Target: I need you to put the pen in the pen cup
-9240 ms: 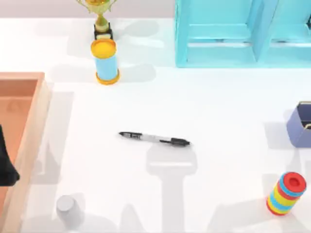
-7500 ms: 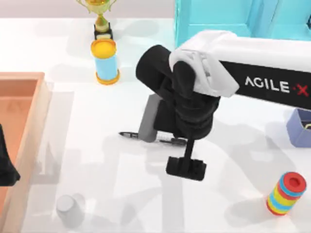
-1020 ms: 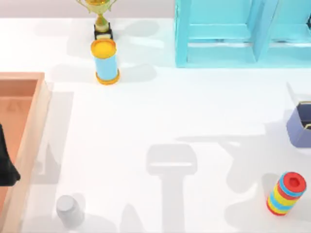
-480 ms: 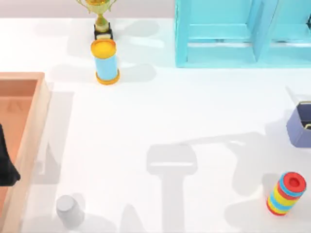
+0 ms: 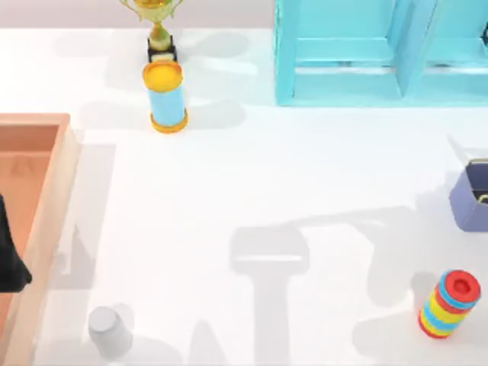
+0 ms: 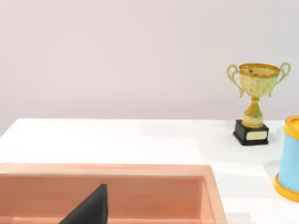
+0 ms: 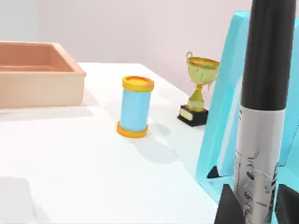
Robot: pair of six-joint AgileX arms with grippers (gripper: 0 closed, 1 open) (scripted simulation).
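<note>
The slim pen with a black end and silver-grey middle (image 7: 261, 116) is seen close up in the right wrist view. It stands upright between the 2 dark fingertips (image 7: 229, 207) of the right gripper (image 7: 256, 205), which are shut tight on its lower part. The jaws are open only as wide as the pen is thick.

In the top view, the periwinkle blue square-sided pen cup (image 5: 471, 200) sits at the right edge of the white tabletop (image 5: 267, 168), w/ its open top showing. How far the pen is from the cup can't be told.

A stack of red, yellow & blue rings (image 5: 450, 303) stands near the cup, closer to the front edge. A big light-blue shelf frame (image 5: 343, 53) fills the back right. A light-blue cylinder with a yellow top (image 5: 165, 97) stands at the back left, just in front of a gold trophy on a black base (image 5: 158, 30). A small grey round cup (image 5: 107, 329) is at the front left.

A peach-orange tray (image 5: 53, 191) lies along the left edge. The left arm is parked over it; 1 dark bit of the left gripper (image 6: 88, 210) is seen, and whether its jaws are open can't be told.
</note>
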